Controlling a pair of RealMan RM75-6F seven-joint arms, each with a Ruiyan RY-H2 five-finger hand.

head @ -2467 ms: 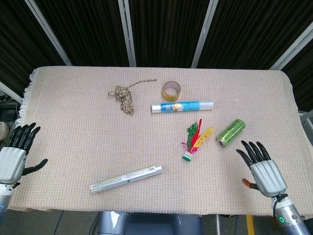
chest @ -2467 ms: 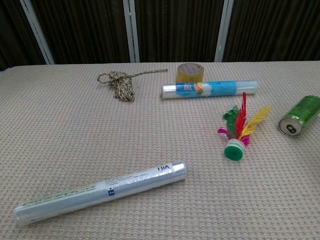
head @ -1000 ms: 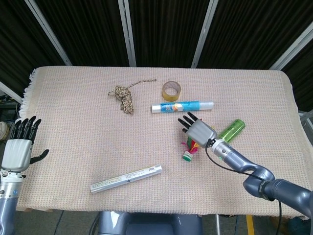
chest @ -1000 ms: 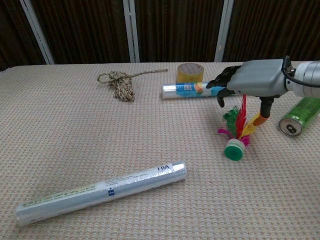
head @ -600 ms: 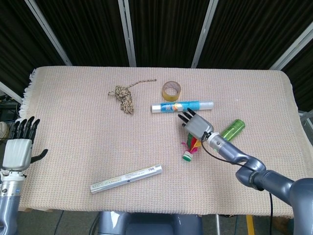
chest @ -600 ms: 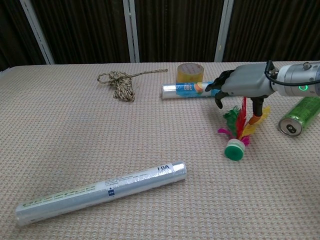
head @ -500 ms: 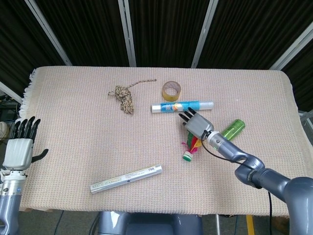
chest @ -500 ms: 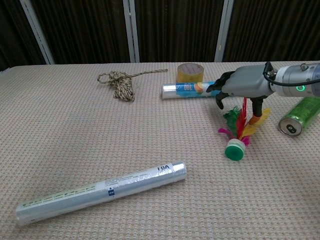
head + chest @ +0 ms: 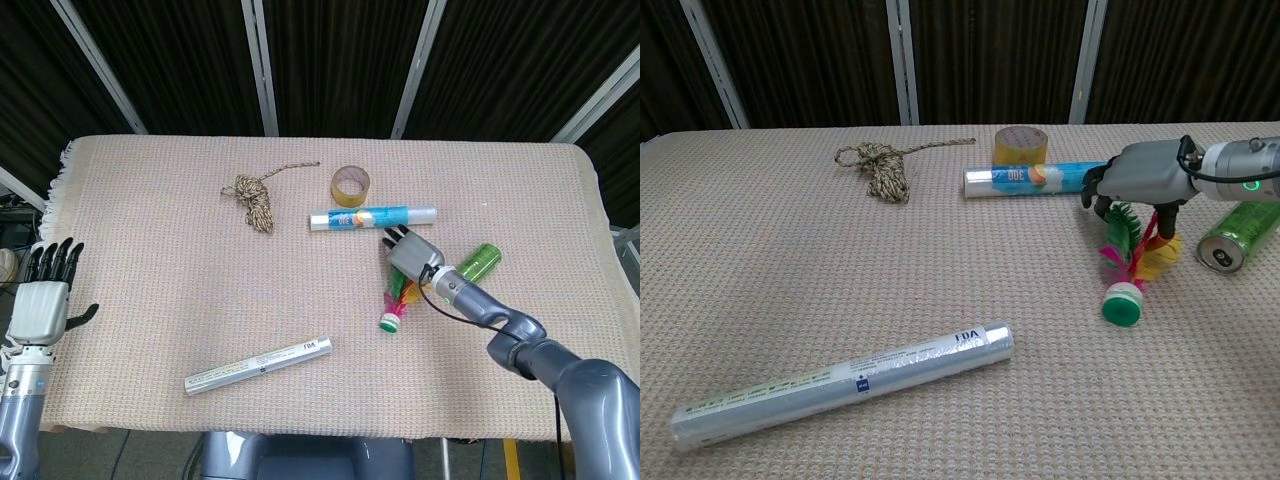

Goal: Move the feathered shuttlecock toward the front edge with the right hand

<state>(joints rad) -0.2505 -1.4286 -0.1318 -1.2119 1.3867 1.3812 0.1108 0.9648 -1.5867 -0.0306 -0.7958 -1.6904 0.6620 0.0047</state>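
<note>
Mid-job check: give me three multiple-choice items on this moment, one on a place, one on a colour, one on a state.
1. What lies just beyond the right hand?
A. blue-labelled tube
B. rope
C. silver tube

2. What colour is the shuttlecock base?
A. red
B. green
C. black

3. What is the right hand doing?
A. resting flat on the cloth
B. gripping the can
C. closing on the feathers

Answers:
1. A: the blue-labelled tube lies right behind the hand.
2. B: the round base shows green.
3. C: its fingers curl around the feather tops, while the green can lies apart.

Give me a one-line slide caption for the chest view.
Right hand grips the feathers of the shuttlecock, green base on the cloth, beside a green can.
</note>
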